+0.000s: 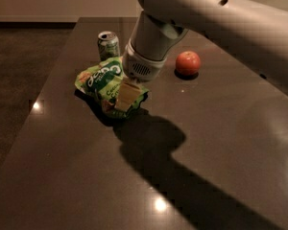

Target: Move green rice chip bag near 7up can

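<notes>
The green rice chip bag (102, 79) is crumpled on the dark table, just in front of the 7up can (108, 44), which stands upright at the back left. The bag's upper edge nearly reaches the can's base. My gripper (126, 98) comes down from the big white arm onto the right half of the bag and is opening on it. One pale finger (128, 94) shows against the bag. The bag's right part is hidden under my wrist.
A red-orange apple (187, 63) sits to the right of the arm, behind it. The dark table (77, 176) has its left edge running close to the bag and can. The arm's shadow falls across the middle of the table.
</notes>
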`<action>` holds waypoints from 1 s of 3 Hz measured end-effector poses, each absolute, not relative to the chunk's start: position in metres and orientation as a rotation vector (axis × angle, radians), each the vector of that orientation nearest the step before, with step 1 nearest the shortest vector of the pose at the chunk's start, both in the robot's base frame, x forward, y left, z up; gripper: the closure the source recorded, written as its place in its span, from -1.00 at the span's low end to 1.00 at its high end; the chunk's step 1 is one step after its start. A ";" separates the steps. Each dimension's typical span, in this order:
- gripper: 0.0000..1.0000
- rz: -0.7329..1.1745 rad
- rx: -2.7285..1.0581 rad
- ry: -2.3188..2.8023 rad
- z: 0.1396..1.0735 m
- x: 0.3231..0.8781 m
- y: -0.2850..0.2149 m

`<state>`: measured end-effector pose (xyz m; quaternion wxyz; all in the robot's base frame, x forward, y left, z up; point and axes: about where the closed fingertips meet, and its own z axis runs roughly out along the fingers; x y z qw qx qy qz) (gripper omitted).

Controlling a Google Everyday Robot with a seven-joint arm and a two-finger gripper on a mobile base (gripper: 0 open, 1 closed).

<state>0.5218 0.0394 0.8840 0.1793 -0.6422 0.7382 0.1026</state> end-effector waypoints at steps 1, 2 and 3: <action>-0.77 0.275 -1.805 2.101 0.884 0.526 0.037; -1.00 0.256 -1.787 2.117 0.885 0.530 0.034; -1.00 0.256 -1.788 2.117 0.885 0.530 0.034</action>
